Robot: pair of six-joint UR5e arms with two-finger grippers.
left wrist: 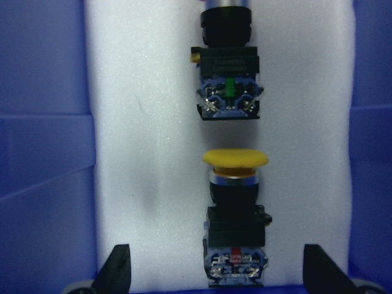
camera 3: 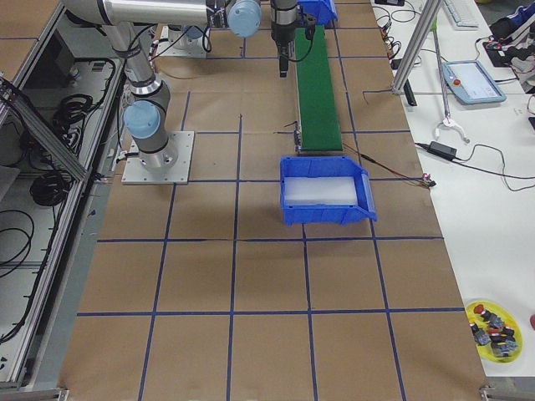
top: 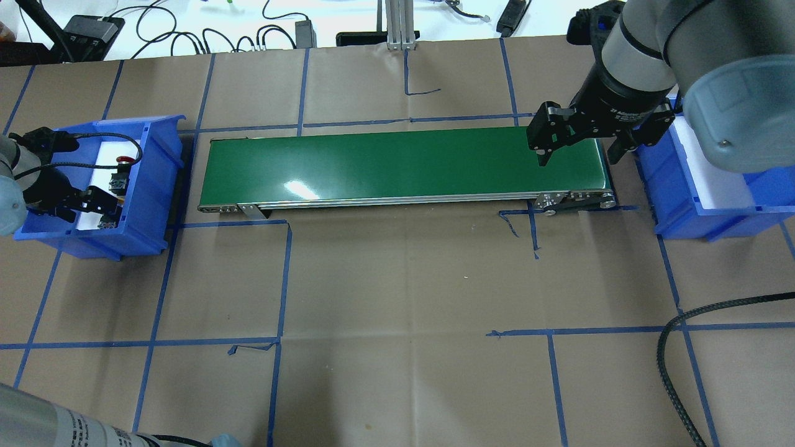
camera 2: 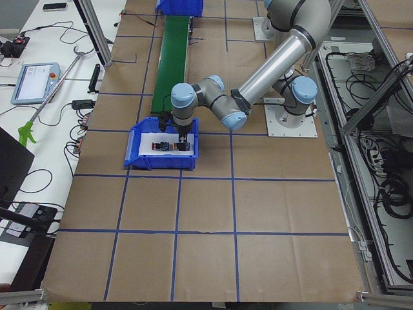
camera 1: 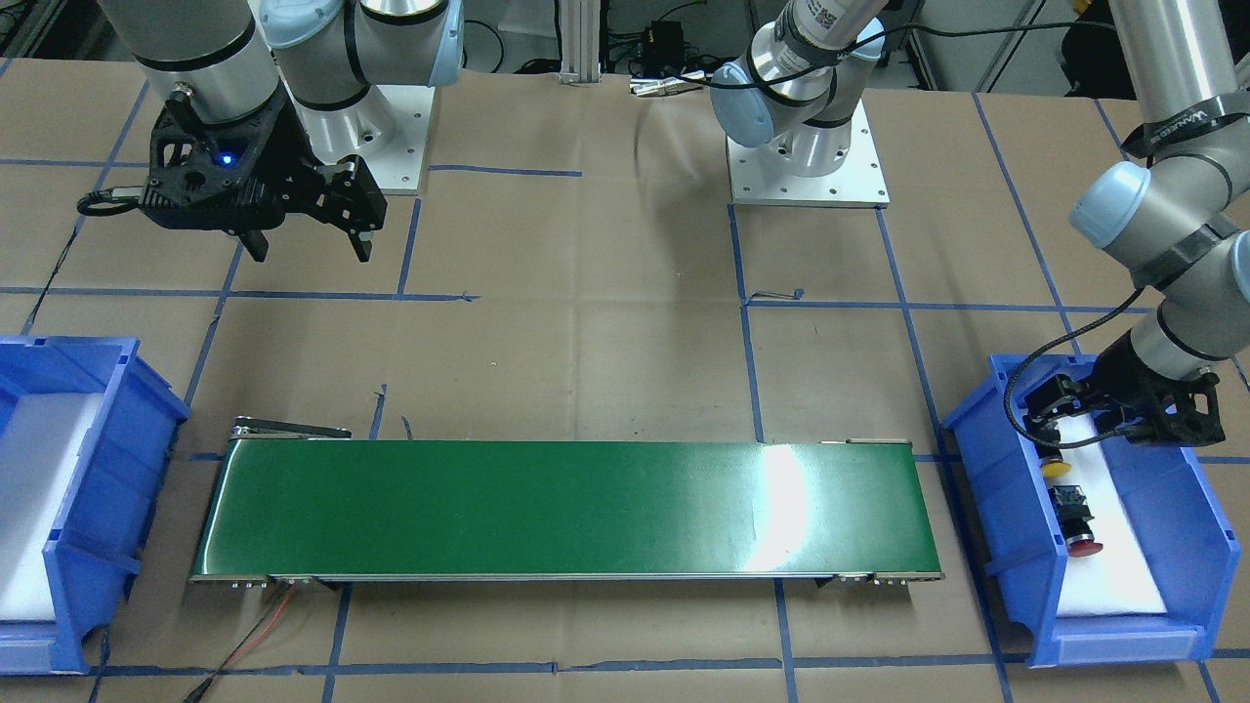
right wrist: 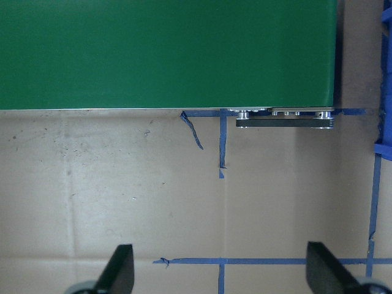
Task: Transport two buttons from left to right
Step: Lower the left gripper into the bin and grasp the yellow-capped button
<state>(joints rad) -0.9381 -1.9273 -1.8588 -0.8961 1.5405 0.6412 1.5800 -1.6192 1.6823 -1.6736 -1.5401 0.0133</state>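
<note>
The yellow button lies on white foam in the left blue bin, with the red button just beyond it. In the left wrist view the red button's contact block and collar show. My left gripper is open, lowered into the bin, with its fingers on either side of the yellow button's contact block. It also shows in the front view. My right gripper is open and empty, and it hovers over the table beside the right end of the green conveyor belt.
The right blue bin with white foam stands beyond the belt's right end. Blue tape lines cross the brown table. A black cable lies at the near right. A yellow dish of spare parts sits on a side table.
</note>
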